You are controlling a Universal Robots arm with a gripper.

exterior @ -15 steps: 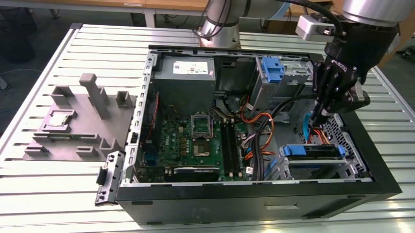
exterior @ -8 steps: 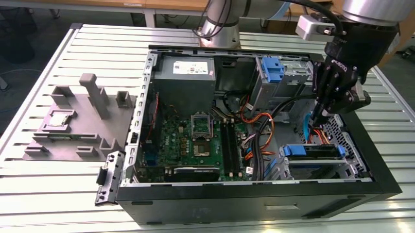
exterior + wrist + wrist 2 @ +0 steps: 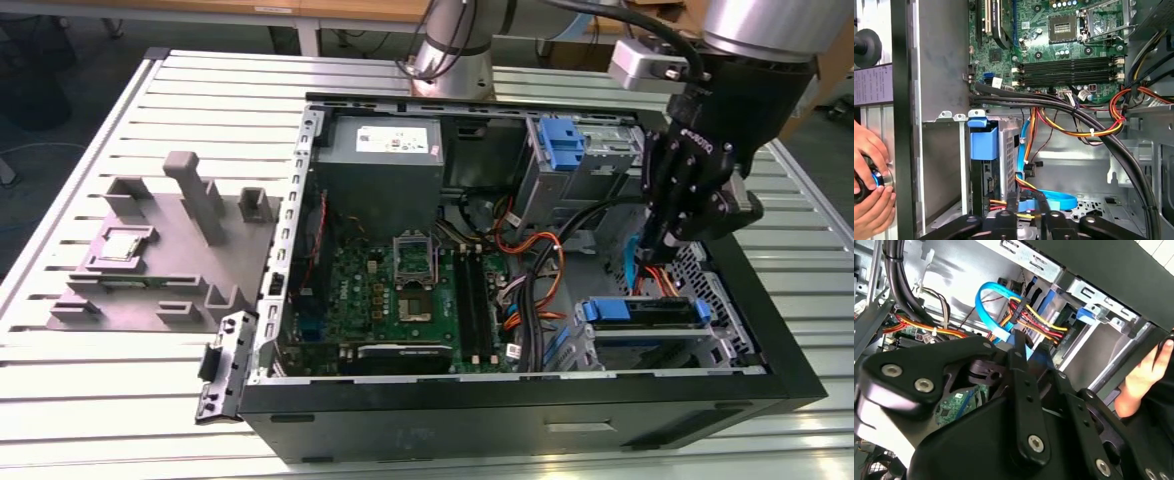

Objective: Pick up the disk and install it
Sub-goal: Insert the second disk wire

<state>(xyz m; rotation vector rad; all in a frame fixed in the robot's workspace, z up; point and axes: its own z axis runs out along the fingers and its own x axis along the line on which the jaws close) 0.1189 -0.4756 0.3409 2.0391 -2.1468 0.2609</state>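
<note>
The gripper (image 3: 663, 243) hangs inside the open case (image 3: 534, 410), on the exterior view's right, above the drive bays. Its fingers are drawn close together with a blue cable (image 3: 631, 262) at their tips, though I cannot tell whether they pinch it or merely stand beside it. In the second wrist view the black fingers (image 3: 1021, 385) point toward the same blue cable (image 3: 991, 295) and a bundle of red and yellow wires (image 3: 1036, 320).

The disk (image 3: 643, 312), with its blue rail facing outward, sits in a bay just below the gripper, near the case's front corner. In the first wrist view the disk (image 3: 988, 145) shows as a blue-fronted block lodged in the metal cage, apart from the gripper (image 3: 1026, 220).

Further in lies the motherboard (image 3: 400, 290), with the power supply (image 3: 384, 150) behind it and a blue bracket (image 3: 563, 145) in the upper bay. A grey fixture (image 3: 160, 250) rests on the slatted surface (image 3: 107, 380) to the exterior view's left of the case. A person's hands (image 3: 869, 175) show outside the case wall in the first wrist view, holding a round object
</note>
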